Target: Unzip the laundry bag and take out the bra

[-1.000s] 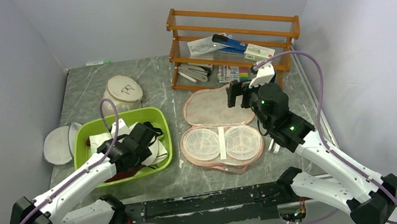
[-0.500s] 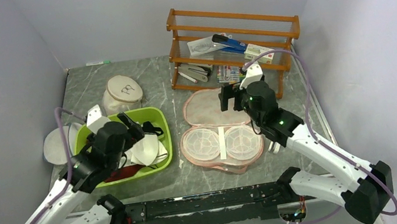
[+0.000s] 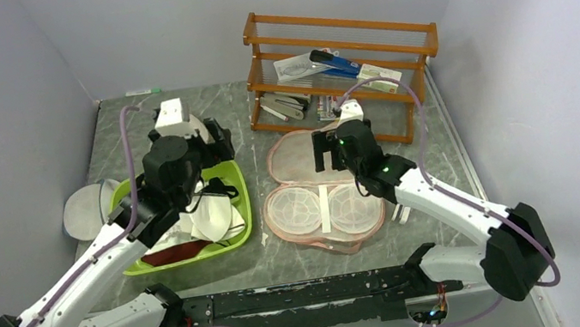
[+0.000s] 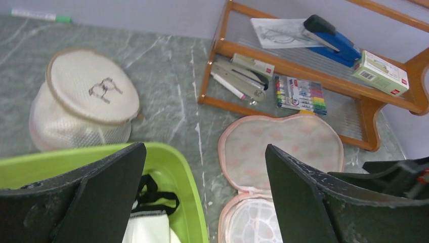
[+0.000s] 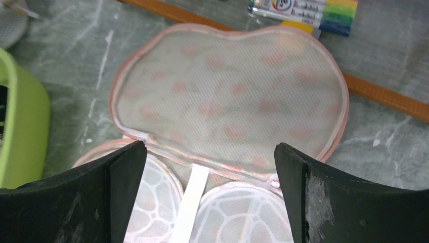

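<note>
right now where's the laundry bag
The laundry bag lies open flat mid-frame in the top view, just right of the green basin and in front of the wooden rack.

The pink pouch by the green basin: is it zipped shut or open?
Open. The laundry bag lies spread in two halves, lid flap folded back, baring two empty white mesh cups.

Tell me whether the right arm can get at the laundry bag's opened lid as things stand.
Probably yes. The right gripper hangs open directly over the laundry bag, whose lid lies folded back flat, and nothing sits between it and the mesh.
</note>
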Robot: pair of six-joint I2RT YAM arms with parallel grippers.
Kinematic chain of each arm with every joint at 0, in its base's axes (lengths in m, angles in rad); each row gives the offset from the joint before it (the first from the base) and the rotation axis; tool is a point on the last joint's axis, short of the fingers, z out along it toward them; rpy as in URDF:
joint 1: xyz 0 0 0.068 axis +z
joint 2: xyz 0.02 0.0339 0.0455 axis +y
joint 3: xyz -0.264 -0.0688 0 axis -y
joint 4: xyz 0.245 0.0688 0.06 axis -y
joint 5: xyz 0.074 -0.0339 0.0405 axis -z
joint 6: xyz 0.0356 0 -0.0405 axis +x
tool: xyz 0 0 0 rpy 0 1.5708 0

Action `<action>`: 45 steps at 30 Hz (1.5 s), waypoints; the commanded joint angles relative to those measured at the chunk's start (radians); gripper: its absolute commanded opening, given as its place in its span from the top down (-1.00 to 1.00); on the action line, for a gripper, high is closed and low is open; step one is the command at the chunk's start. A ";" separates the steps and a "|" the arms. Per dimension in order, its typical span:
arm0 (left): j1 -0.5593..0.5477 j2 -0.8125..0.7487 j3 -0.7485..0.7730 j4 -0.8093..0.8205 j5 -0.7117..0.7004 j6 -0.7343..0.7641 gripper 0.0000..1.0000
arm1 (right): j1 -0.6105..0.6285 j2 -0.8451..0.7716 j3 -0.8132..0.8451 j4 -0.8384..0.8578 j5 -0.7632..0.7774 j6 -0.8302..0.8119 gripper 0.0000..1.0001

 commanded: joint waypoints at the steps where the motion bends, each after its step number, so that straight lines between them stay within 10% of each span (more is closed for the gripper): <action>1: 0.007 0.052 0.093 0.141 0.077 0.187 -0.99 | -0.020 0.065 0.029 -0.035 0.017 0.029 -1.00; 12: 0.008 -0.005 -0.039 0.252 0.038 0.388 -0.99 | -0.047 0.456 0.372 -0.182 -0.062 0.095 -0.95; 18: 0.007 -0.074 -0.081 0.282 0.003 0.410 -0.99 | -0.046 0.691 0.600 -0.308 0.105 0.411 -0.93; 27: 0.007 -0.090 -0.079 0.267 0.074 0.372 -0.98 | -0.055 0.746 0.569 -0.250 0.446 0.788 -0.73; 45: 0.006 -0.121 -0.082 0.270 0.110 0.354 -0.98 | -0.111 0.862 0.617 -0.184 0.527 0.770 -0.25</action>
